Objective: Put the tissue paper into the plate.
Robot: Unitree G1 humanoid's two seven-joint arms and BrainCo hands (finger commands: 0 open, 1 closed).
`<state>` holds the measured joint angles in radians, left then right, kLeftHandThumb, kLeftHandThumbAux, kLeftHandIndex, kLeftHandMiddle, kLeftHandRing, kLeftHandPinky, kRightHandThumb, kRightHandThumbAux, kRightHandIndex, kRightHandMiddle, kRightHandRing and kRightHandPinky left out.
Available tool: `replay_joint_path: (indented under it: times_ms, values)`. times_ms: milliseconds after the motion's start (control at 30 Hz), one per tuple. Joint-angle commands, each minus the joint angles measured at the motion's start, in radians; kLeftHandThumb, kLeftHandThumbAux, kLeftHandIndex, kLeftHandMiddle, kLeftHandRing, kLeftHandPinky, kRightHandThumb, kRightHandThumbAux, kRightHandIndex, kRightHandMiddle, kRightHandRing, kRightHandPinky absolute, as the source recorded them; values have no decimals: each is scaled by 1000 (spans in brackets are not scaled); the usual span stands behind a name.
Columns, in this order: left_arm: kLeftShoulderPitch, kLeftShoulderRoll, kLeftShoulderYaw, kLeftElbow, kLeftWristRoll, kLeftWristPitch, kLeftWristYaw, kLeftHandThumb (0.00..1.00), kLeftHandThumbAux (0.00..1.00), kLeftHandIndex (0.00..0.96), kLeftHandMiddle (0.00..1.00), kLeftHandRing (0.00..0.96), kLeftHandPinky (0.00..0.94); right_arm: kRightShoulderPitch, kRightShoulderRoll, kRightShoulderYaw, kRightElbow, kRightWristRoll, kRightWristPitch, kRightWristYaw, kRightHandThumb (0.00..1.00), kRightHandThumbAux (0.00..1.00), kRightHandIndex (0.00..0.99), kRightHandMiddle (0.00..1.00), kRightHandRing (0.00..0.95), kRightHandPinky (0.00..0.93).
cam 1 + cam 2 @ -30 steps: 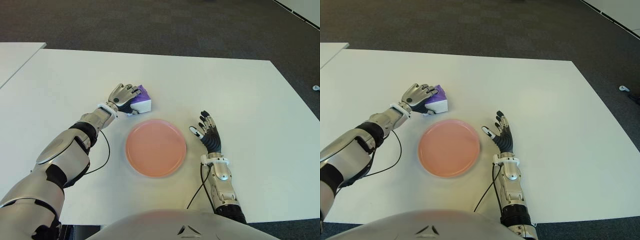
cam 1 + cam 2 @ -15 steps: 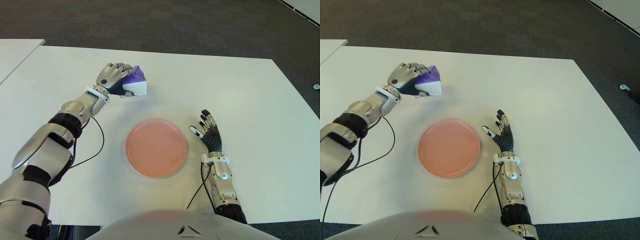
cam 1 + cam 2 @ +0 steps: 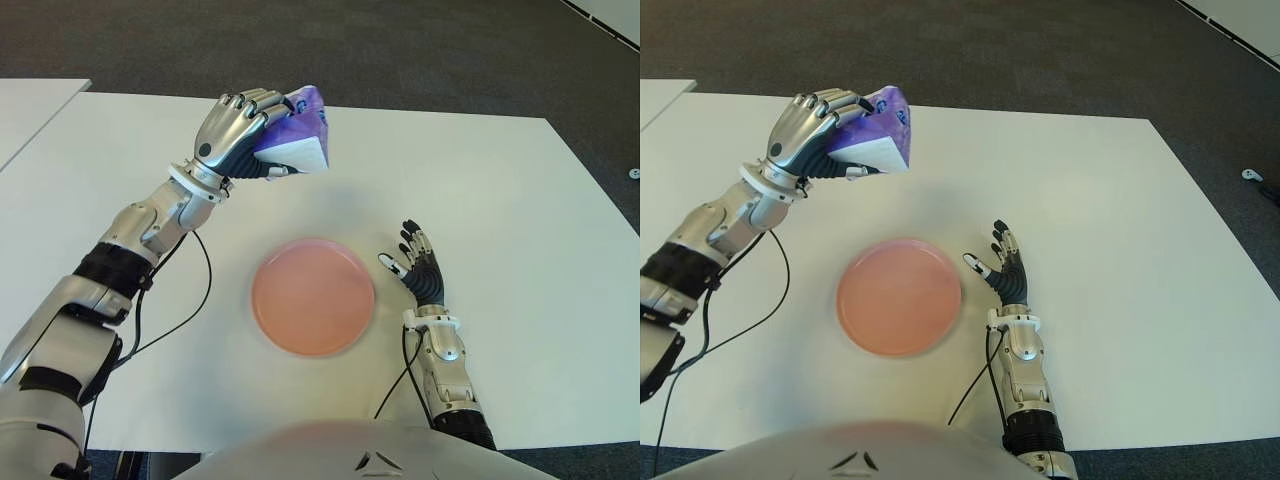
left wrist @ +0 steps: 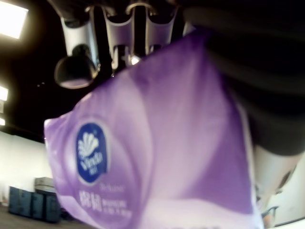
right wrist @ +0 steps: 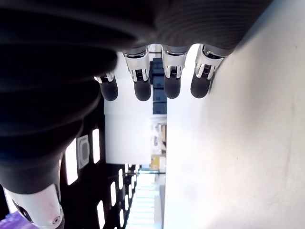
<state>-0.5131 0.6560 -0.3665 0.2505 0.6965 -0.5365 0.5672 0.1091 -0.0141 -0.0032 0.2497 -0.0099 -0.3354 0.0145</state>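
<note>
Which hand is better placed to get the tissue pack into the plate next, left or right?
Left. The left hand already grips the purple tissue pack, raised beyond the pink plate. The right hand shows open and empty beside the plate's right edge.

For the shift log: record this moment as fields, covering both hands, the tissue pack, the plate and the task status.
left hand: raised over the far side of the table, fingers shut on the tissue pack
tissue pack: purple and white, held in the air, beyond the plate
plate: pink, holds nothing, on the table
right hand: fingers spread, holds nothing, right of the plate
task status: pack not yet in the plate
</note>
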Motion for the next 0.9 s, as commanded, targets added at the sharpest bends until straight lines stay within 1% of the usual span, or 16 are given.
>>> replay_joint_path:
  times_ms: [33, 133, 300, 467, 567, 667, 733, 900]
  values:
    - [138, 4, 64, -175, -72, -41, -88, 751, 695, 444, 850, 854, 856, 102, 0, 3, 103, 3, 107, 12, 30, 723, 0, 0, 0, 0]
    - [172, -4, 87, -210, -110, -81, -138, 752, 695, 444, 850, 856, 858, 103, -2, 4, 102, 2, 103, 15, 31, 723, 0, 0, 0, 0]
    - [190, -18, 117, -217, -132, -137, -192, 752, 694, 444, 848, 854, 857, 105, -6, 6, 103, 4, 94, 23, 33, 726, 0, 0, 0, 0]
    - [199, -29, 145, -216, -122, -210, -204, 751, 694, 444, 846, 851, 855, 104, -6, 3, 107, 10, 97, 29, 36, 732, 0, 0, 0, 0]
    - [212, -38, 159, -229, -123, -236, -218, 751, 694, 444, 845, 849, 853, 103, -7, 1, 111, 12, 97, 32, 40, 733, 0, 0, 0, 0]
    - [277, -41, 176, -300, -132, -255, -243, 751, 694, 444, 842, 847, 841, 101, -10, 2, 114, 11, 95, 36, 43, 728, 0, 0, 0, 0]
    - [320, -41, 174, -338, -140, -256, -276, 751, 694, 444, 839, 844, 832, 99, -11, 2, 121, 8, 87, 38, 46, 722, 0, 0, 0, 0]
    - [354, -36, 150, -345, -145, -267, -372, 751, 694, 444, 835, 840, 823, 96, -15, 3, 128, 4, 75, 43, 50, 710, 0, 0, 0, 0]
